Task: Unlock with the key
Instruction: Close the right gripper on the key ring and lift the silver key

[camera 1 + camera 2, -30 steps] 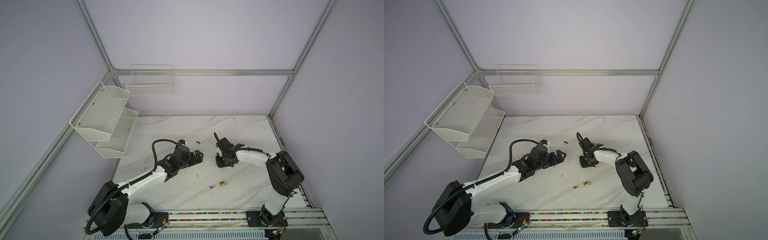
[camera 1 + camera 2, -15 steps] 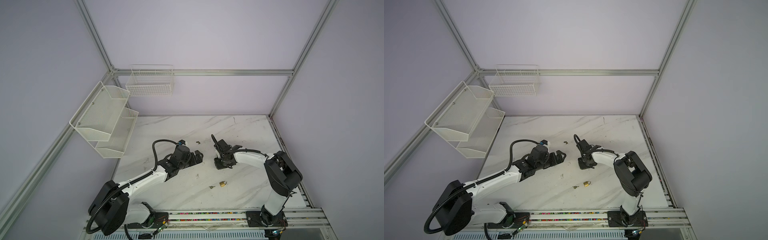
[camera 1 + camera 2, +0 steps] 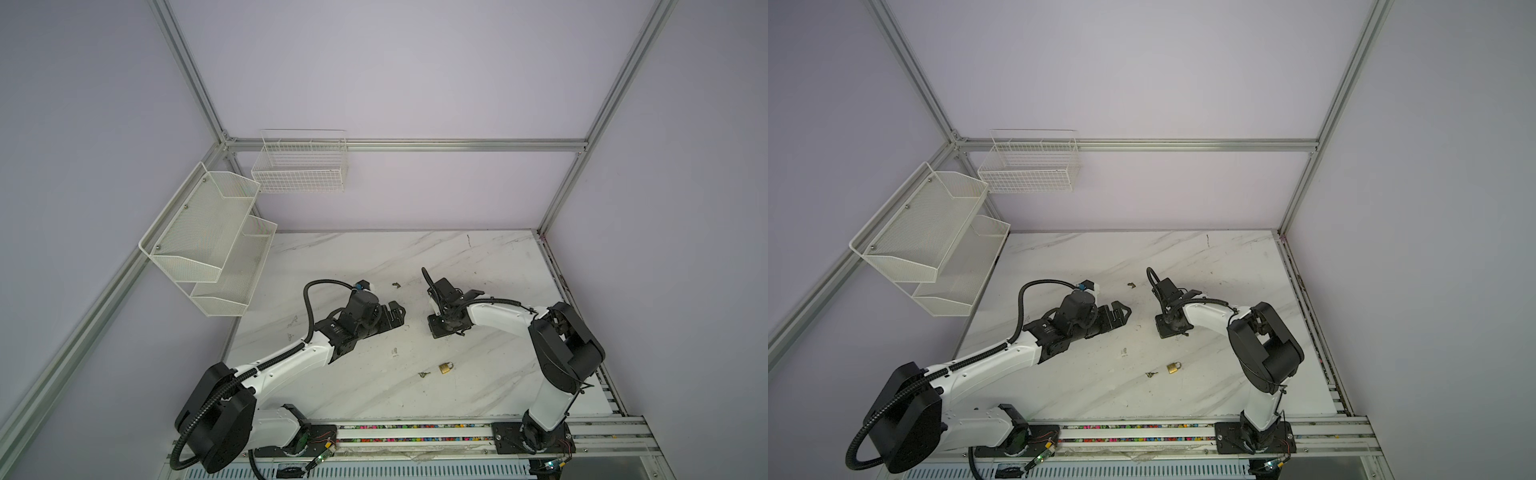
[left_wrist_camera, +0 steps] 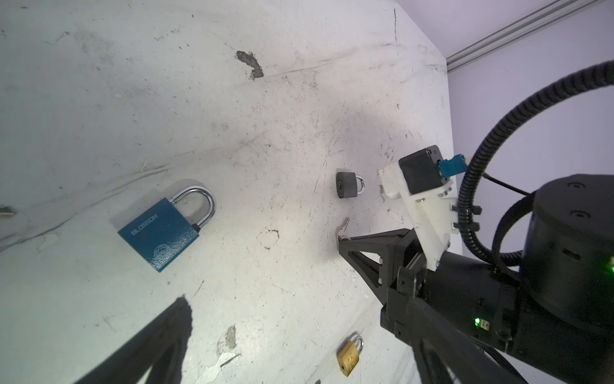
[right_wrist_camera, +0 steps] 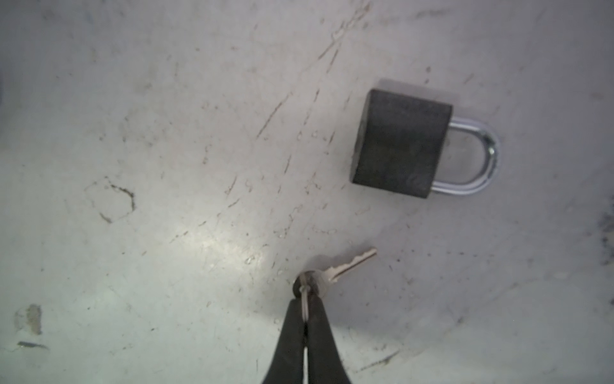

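Key [image 5: 335,270] is pinched by its ring in your right gripper [image 5: 305,307]. The fingers [image 5: 289,335] are pressed together with only the thin wire loop between the tips, and the key head sits just past them. The blade points away from the tips, angled toward the grey padlock [image 5: 400,143]. Key and padlock are near each other but apart, with bare table [image 5: 166,133] between them. You can't tell from these views whether the key is lifted or touching the tabletop.

The grey padlock lies flat with both shackle legs seated in the body. In the left wrist view its keyway end faces the camera. In both top views your right arm folds down over that spot, with the wrist pointing at the table, and hides both the key and the grey padlock.

Your left gripper [image 3: 395,318] is low over the table, left of centre. Its fingers are spread wide with nothing between them, and it is clearly apart from the right gripper. The left wrist view shows both left fingers [image 4: 156,349] at the frame edge. Beyond them a blue padlock [image 4: 159,234] lies flat with its shackle closed, well apart from the grey one.

A brass padlock [image 3: 445,368] lies nearer the arm bases, with a small set of spare keys [image 3: 423,374] just beside it, not touching. Both are well apart from either gripper.

White mesh shelves [image 3: 208,232] and a wire basket [image 3: 299,166] hang on the walls off the table.
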You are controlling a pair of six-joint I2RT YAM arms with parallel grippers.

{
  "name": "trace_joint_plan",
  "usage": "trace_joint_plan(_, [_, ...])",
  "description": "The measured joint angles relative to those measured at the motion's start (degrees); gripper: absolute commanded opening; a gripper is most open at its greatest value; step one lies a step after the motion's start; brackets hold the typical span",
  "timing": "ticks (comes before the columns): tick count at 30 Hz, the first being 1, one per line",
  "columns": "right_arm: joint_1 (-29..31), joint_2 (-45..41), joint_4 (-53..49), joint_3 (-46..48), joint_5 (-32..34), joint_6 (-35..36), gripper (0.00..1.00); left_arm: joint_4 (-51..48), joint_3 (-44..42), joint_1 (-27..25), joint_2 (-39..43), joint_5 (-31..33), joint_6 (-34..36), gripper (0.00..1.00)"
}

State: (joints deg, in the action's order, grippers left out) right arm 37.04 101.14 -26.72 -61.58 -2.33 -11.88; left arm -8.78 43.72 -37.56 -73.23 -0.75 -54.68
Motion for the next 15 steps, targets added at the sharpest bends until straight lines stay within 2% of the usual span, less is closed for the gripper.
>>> trace_joint_plan(6, [0.02, -0.74, 0.07, -2.54, -0.57, 3.58, 0.00, -1.99, 0.00, 3.32, 5.79, -0.76, 0.24, 1.00])
trace_joint_plan(15, [1.14, -3.30, 2.27, -10.54, -6.71, 11.43, 0.00, -4.42, -0.02, 16.79, 15.91, -9.66, -1.86, 1.00])
